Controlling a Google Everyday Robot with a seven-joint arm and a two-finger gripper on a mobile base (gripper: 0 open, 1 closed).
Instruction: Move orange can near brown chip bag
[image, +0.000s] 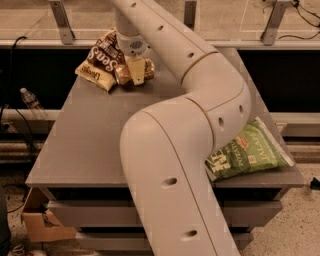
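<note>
The brown chip bag (101, 62), dark brown with pale yellow edges and white lettering, lies at the far left of the grey table (85, 135). My gripper (134, 76) reaches down at the far side of the table, right beside the bag's right edge. It is shut on the orange can (123, 74), a small golden-orange can held between the fingers, low over the table and touching or nearly touching the bag.
A green chip bag (246, 152) lies at the table's right front edge, partly behind my arm (190, 125). A water bottle (31, 102) stands off the table on the left. A cardboard box (42, 225) sits on the floor at the lower left.
</note>
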